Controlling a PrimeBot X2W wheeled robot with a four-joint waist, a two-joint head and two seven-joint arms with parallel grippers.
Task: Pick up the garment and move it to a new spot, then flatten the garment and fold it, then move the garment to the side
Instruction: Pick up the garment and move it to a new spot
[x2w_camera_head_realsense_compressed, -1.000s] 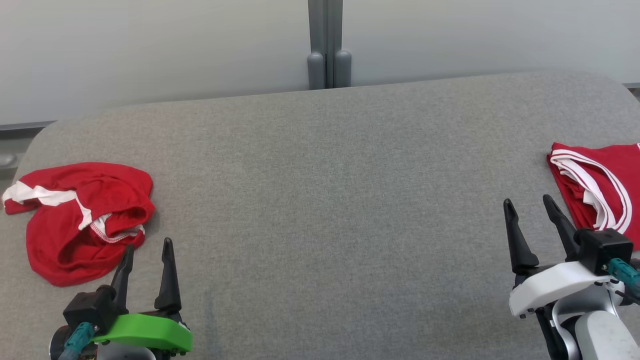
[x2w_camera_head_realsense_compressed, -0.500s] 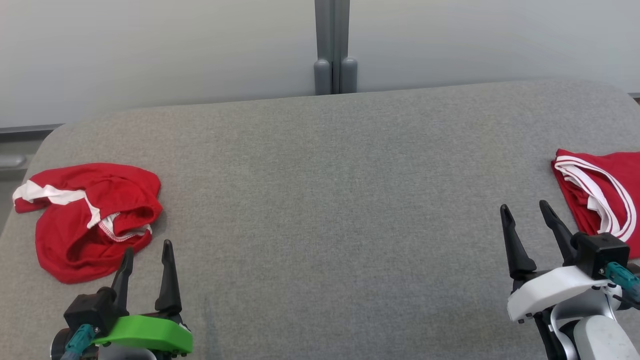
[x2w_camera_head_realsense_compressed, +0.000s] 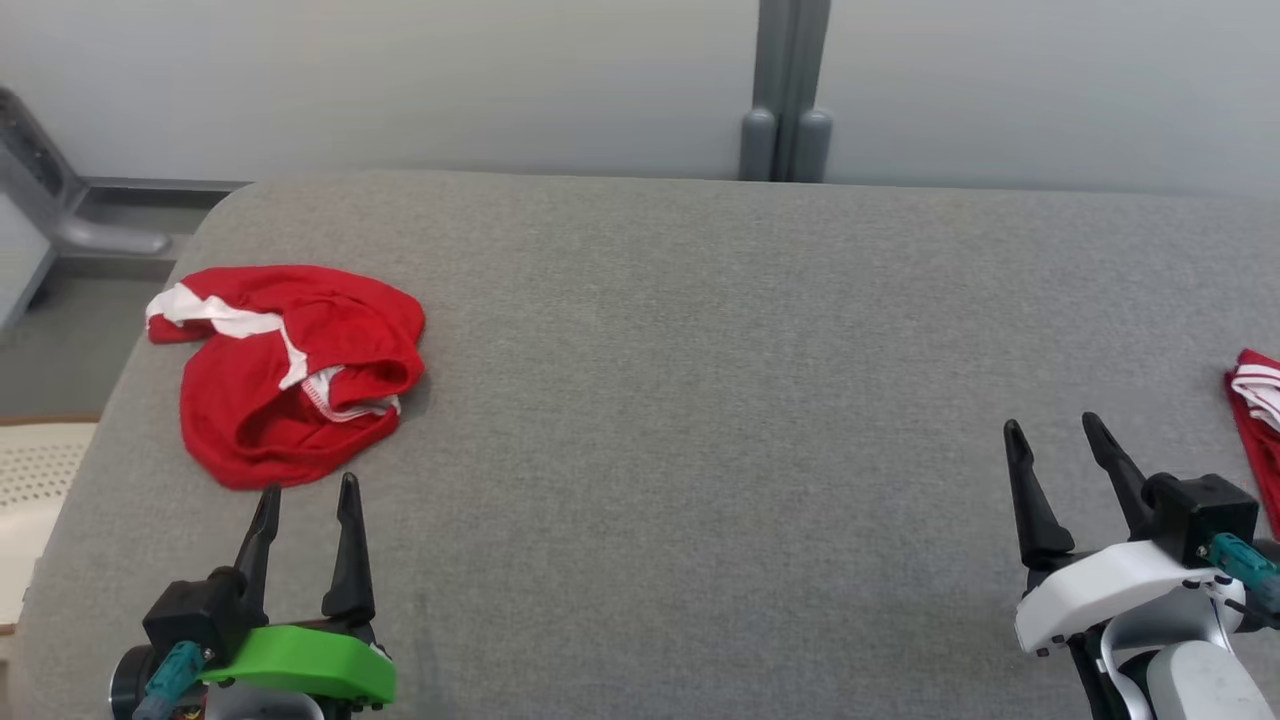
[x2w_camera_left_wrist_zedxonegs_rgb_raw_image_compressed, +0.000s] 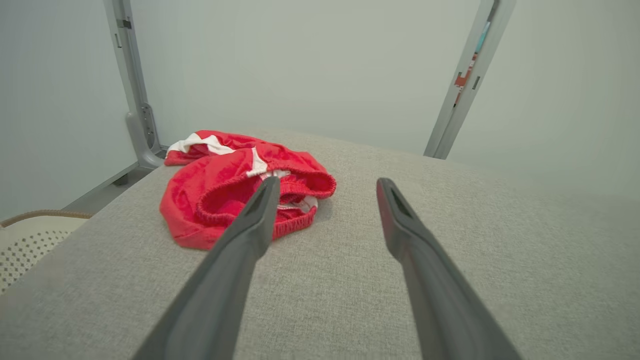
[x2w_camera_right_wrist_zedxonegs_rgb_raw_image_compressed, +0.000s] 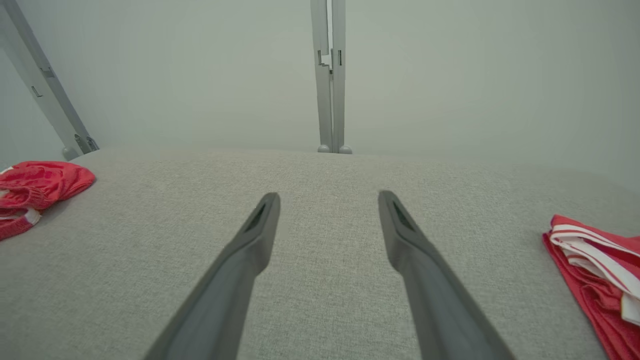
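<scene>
The garment (x2w_camera_head_realsense_compressed: 290, 375) lies on the table (x2w_camera_head_realsense_compressed: 700, 400), far to the left. The left gripper (x2w_camera_head_realsense_compressed: 308, 490) is just in front of it, not touching. The folded clothes (x2w_camera_head_realsense_compressed: 1258, 420) lie at the table's right edge, behind the right gripper (x2w_camera_head_realsense_compressed: 1050, 425). A post (x2w_camera_head_realsense_compressed: 787, 100) stands behind the table.

We are holding our right gripper (x2w_camera_right_wrist_zedxonegs_rgb_raw_image_compressed: 328, 196), fingers spread wide, over the grey table (x2w_camera_right_wrist_zedxonegs_rgb_raw_image_compressed: 320, 300); a crumpled red garment (x2w_camera_right_wrist_zedxonegs_rgb_raw_image_compressed: 40, 185) is lying far left, a folded red-and-white garment (x2w_camera_right_wrist_zedxonegs_rgb_raw_image_compressed: 595, 265) far right.
</scene>
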